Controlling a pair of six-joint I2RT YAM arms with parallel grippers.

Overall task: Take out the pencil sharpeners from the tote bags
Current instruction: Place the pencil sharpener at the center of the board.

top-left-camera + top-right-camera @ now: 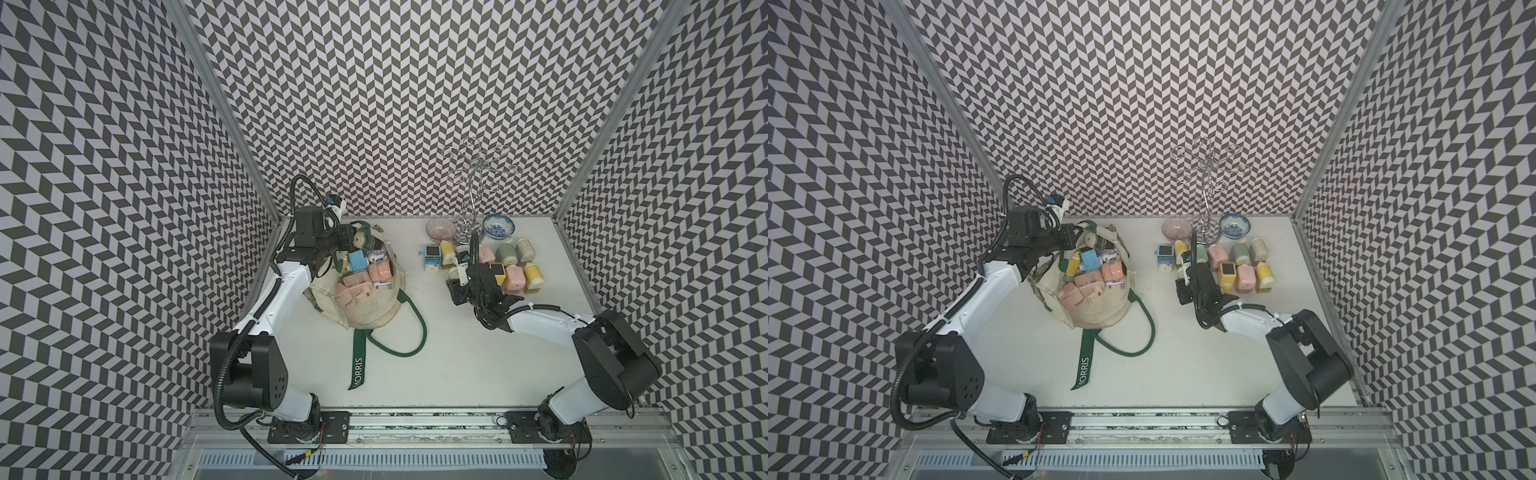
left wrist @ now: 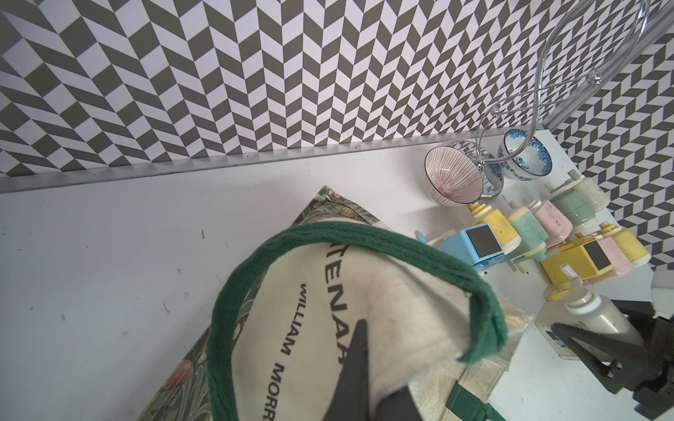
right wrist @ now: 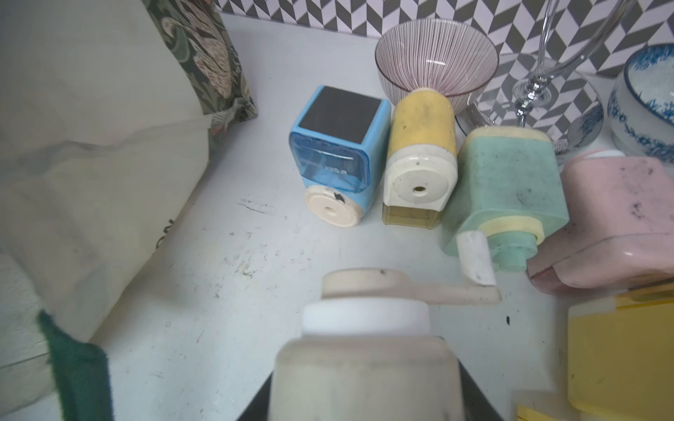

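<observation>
The left gripper [image 2: 372, 379], at the far rim of the cream canvas tote bag [image 1: 374, 309], had its finger bases cut off by the left wrist view's edge; in both top views its fingertips could not be made out. Inside the bag, anything beneath the topmost pastel plastic pencil sharpeners [image 1: 379, 271] was hidden. The bag's black lettering [image 2: 293, 320] was partly covered by the dark green strap [image 2: 364, 235]. Right of the bag, the beige plastic pencil sharpener [image 3: 364, 364] was blurred and edge-cropped, masking the right gripper [image 3: 364, 399].
</observation>
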